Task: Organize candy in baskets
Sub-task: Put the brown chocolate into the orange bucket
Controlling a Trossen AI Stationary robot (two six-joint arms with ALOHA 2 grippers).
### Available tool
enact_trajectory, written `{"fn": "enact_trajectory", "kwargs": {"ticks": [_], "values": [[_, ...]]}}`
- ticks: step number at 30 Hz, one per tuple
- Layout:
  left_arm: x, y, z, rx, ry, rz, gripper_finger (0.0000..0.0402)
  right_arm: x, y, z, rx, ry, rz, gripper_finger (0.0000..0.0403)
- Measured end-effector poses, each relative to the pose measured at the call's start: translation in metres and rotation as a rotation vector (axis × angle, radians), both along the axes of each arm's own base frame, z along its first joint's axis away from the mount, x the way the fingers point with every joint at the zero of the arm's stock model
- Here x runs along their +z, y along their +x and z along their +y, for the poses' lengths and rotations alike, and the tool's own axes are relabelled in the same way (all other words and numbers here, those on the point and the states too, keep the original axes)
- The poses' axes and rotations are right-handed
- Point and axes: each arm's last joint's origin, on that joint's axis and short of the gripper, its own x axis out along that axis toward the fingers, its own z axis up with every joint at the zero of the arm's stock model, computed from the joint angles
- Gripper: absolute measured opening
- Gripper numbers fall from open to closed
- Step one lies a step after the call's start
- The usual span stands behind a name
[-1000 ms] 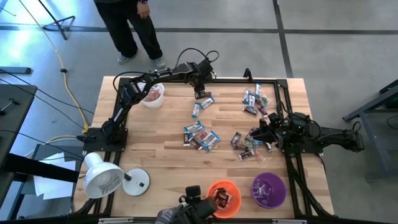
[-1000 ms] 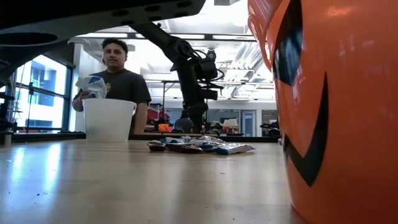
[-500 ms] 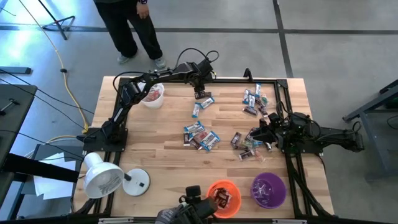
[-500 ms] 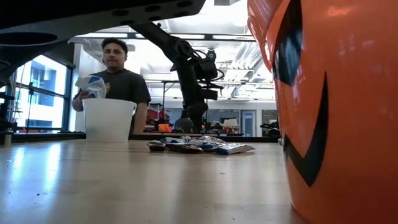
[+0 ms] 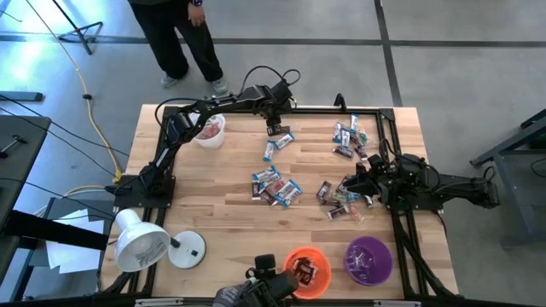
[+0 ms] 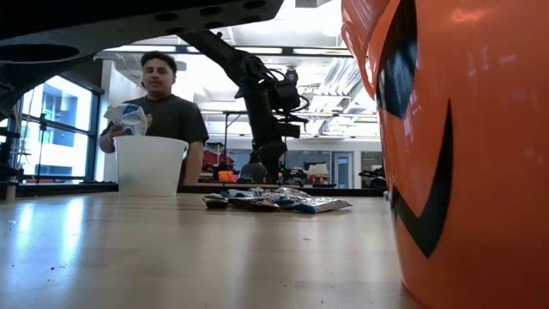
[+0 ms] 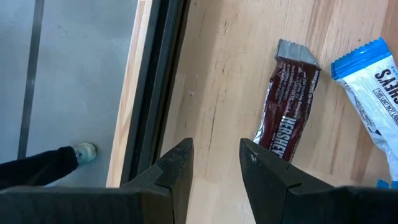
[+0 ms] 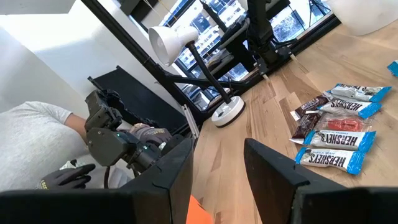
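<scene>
Wrapped candy lies in loose groups on the wooden table: a middle cluster (image 5: 275, 185), a far-right cluster (image 5: 348, 136) and a right cluster (image 5: 339, 203). The white basket (image 5: 209, 130) stands at the far left with candy in it. The orange basket (image 5: 307, 269) and the purple basket (image 5: 368, 258) stand at the near edge. My left gripper (image 5: 277, 128) hangs open near the far edge, pointing steeply down, just beside a dark brown bar (image 7: 288, 115) and a blue-and-white bar (image 7: 373, 84); nothing is between its fingers. My right gripper (image 5: 352, 185) stands open and level at the right cluster.
A white dome lamp (image 5: 141, 240) with a round base (image 5: 189, 249) stands at the near left corner. A person stands beyond the far edge (image 6: 159, 103). The black frame rail (image 7: 155, 87) runs along the far edge beside my left gripper. Bare wood lies at the table's left middle.
</scene>
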Motion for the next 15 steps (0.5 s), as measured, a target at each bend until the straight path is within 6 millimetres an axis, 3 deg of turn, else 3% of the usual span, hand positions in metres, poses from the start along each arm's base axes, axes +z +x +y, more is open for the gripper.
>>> {"fn": "enact_trajectory", "kwargs": {"ticks": [15], "values": [[-0.0029, -0.0069, -0.0034, 0.002, -0.044, 0.073, 0.0117, 0.0000, 0.0000, 0.0000, 0.000, 0.000, 0.000, 0.0138]]}}
